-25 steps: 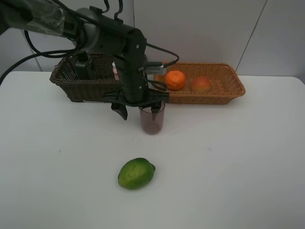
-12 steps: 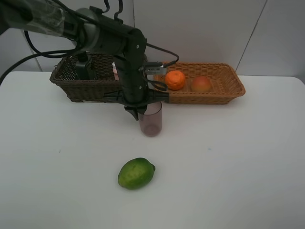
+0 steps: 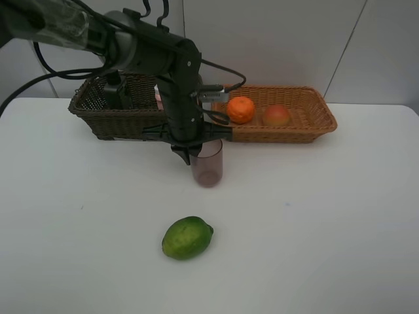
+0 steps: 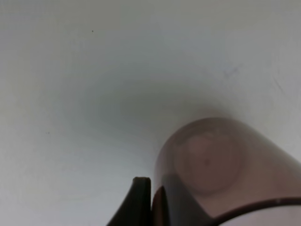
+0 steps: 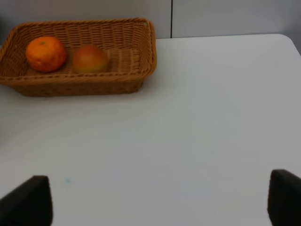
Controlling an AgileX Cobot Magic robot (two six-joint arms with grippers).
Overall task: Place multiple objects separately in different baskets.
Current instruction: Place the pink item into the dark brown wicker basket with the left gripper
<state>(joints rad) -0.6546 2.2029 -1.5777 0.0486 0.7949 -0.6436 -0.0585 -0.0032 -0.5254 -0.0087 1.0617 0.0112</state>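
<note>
The translucent purplish cup (image 3: 208,167) stands upright on the white surface (image 3: 314,216), just in front of the gap where the 2 baskets meet. The left claw (image 3: 190,153) is clenched on the cup's near-left rim. In the left wrist view 1 dark finger (image 4: 139,200) lies against the outside of the wall and a dark shape shows through the wall from inside, so the claw pinches the wall itself.

Behind the cup, the dark brown basket (image 3: 108,122) holds the dark green pump bottle (image 3: 116,95). The arm hides much of that basket's right end. Beside it, the light orange-tan basket (image 3: 309,124) holds the orange (image 3: 240,109) and the red-yellow peach-like fruit (image 3: 277,116), side by side and slightly apart. The green citrus-like fruit (image 3: 187,237) lies on the surface, well in front of the cup.

The right claw (image 5: 155,201) is released, its 2 fingertips spread wide over bare surface, grasping nothing.
</note>
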